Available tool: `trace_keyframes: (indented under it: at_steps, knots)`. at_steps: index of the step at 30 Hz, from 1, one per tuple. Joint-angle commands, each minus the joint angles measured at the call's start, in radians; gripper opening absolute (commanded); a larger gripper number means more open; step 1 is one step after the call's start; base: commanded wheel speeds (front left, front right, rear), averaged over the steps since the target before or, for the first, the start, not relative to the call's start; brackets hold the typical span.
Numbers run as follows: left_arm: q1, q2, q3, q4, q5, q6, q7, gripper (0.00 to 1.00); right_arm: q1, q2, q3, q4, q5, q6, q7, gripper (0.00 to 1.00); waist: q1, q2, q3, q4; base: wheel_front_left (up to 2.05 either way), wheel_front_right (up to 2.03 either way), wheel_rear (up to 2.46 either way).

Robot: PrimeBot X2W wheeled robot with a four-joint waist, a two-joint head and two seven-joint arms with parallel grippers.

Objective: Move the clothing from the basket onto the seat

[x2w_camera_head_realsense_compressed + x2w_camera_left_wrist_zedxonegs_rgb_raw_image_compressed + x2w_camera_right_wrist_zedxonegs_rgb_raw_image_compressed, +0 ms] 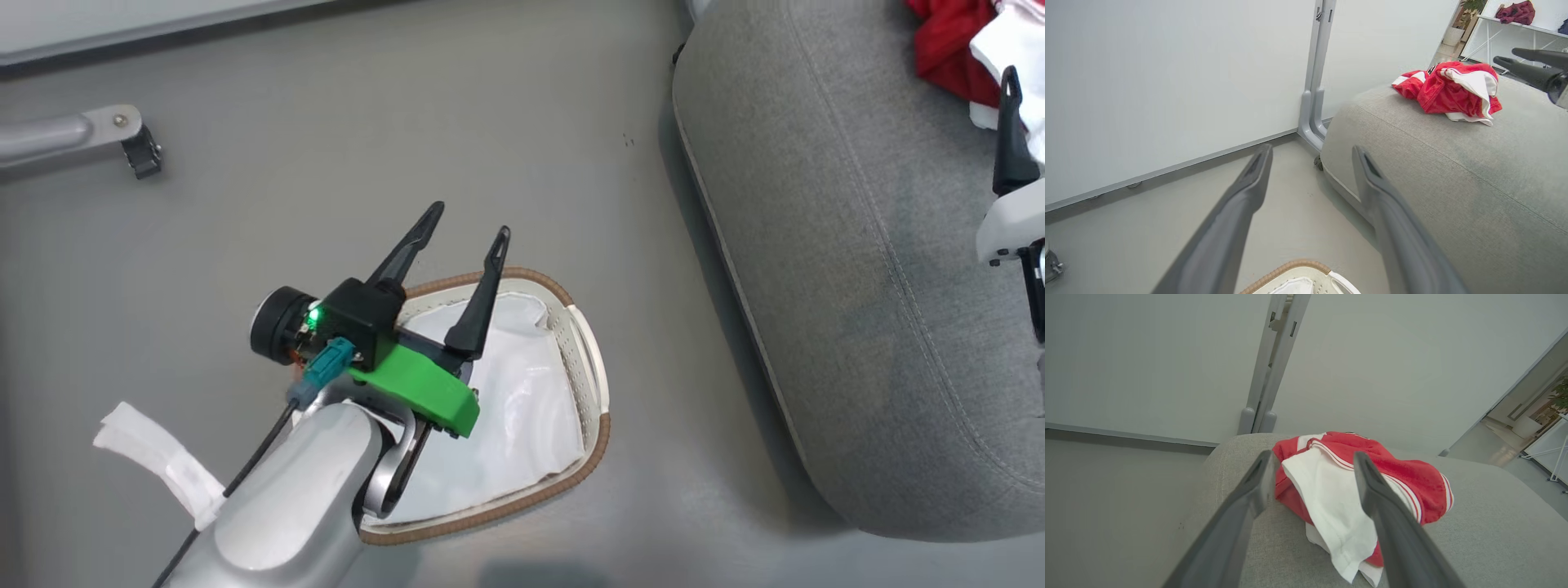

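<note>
Right jaws stand spread and empty over the clothing, heaped near a rounded corner of the seat; left jaws, likewise spread and empty, hang above the basket, whose white liner lies bare. Placement appears complete: next, withdraw the right arm without snagging fabric.

A grey metal leg with a black caster rests on the smooth grey floor. Behind, plain white wall panels meet at a grey upright metal post.
</note>
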Motion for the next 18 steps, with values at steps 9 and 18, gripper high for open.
trace_keyframes:
  at_steps: [9,18]
  knots:
    - [0.175,-0.040,0.220,-0.019,0.034,0.020,-0.004,1.00,0.019,0.125,0.028,-0.026,0.031,-0.001,-0.002,1.00,0.0001,0.0000,-0.177,0.098,0.00,0.00,0.00]
    - [0.362,-0.067,0.438,-0.042,0.094,0.036,-0.003,1.00,0.186,0.250,0.053,-0.095,0.088,-0.001,-0.002,1.00,0.0001,0.0000,-0.264,0.172,0.00,0.00,0.00]
